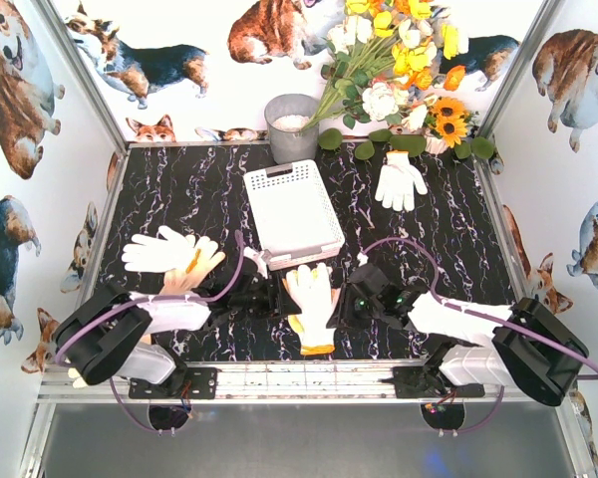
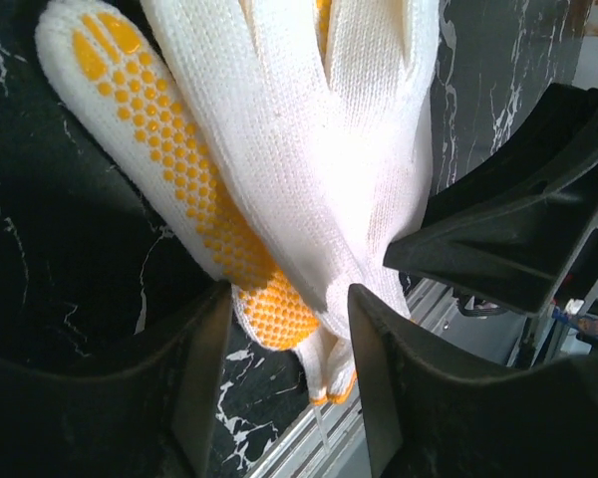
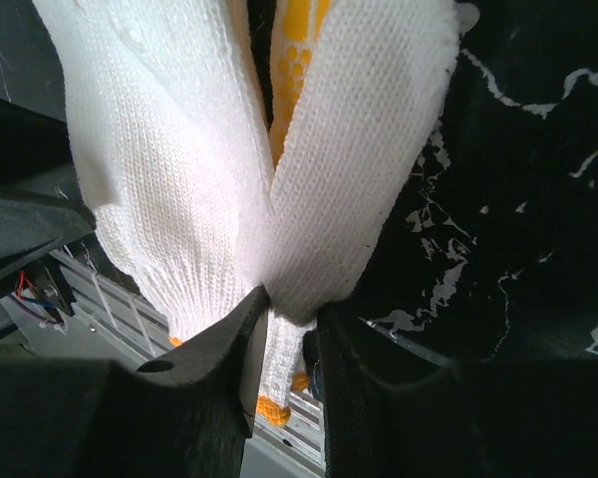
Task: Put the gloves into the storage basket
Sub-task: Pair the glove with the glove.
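A pair of white gloves with orange-dotted palms and orange cuff trim [image 1: 311, 299] lies near the front edge, just in front of the white perforated storage basket [image 1: 292, 209]. My right gripper [image 1: 347, 304] is at its right side and is shut on the white knit near the cuff [image 3: 309, 179]. My left gripper [image 1: 276, 296] is at its left side. Its jaws are open around the glove [image 2: 309, 179] without pinching it. Another glove pile [image 1: 167, 254] lies at the left. A white glove [image 1: 400, 179] lies at the back right.
A round grey bucket [image 1: 292, 126] stands behind the basket. A bunch of flowers [image 1: 394, 70] leans at the back right. The metal table rail [image 1: 309, 378] runs just under the held glove's cuff. Printed walls enclose the table.
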Robot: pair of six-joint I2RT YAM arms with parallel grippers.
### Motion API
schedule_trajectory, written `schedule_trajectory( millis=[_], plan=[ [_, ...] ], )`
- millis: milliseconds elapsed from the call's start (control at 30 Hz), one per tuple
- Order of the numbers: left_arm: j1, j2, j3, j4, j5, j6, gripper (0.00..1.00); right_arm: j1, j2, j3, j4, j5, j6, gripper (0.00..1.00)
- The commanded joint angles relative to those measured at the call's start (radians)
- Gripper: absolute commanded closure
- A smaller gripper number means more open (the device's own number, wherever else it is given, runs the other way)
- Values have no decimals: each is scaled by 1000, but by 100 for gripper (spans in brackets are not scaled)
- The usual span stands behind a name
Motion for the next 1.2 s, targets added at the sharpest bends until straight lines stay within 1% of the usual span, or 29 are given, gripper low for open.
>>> schedule_trajectory(
  millis=[0,33,100,233,367,433,467,600,667,700,733,767,833,900,1067,1167],
  plan=[
    [-15,47,35,7,27,56,60,21,1,-8,14,-4,18,72],
    [-23,54,36,19,32,57,62,25,-7,-9,3,-5,28,72],
    [-37,61,39,25,37,58,64,26,-26,-23,4,-14,54,72],
    [-44,79,60,-10,40,62,64,32,-84,-55,-25,-1,123,72],
    [-60,96,59,-5,50,19,64,37,-180,-51,-112,76,157,67],
    [-62,55,50,-36,13,0,59,38,-220,-37,-154,116,154,62],
    [-62,26,50,-83,-16,-4,56,38,-242,-26,-178,136,145,59],
    [-61,-99,38,-208,-109,-32,46,26,-324,32,-271,240,98,43],
    [-61,-145,55,-260,-129,-35,45,-6,-353,45,-264,233,51,41],
    [-62,-161,73,-315,-148,-31,45,-31,-359,53,-259,217,31,41],
    [-61,-178,100,-391,-172,-24,46,-63,-357,61,-252,192,14,41],
    [-60,-193,126,-431,-195,-17,48,-98,-348,69,-239,159,1,41],
    [-60,-212,158,-451,-233,-10,55,-148,-316,79,-199,108,-26,43],
    [-54,-204,168,-415,-249,-23,60,-173,-261,105,-175,95,-49,45],
    [-37,-76,177,-265,-201,-80,64,-182,-90,166,-74,53,-85,49],
    [-39,-43,152,-158,-201,-133,65,-185,-1,193,-42,34,-100,51]
  ],
)
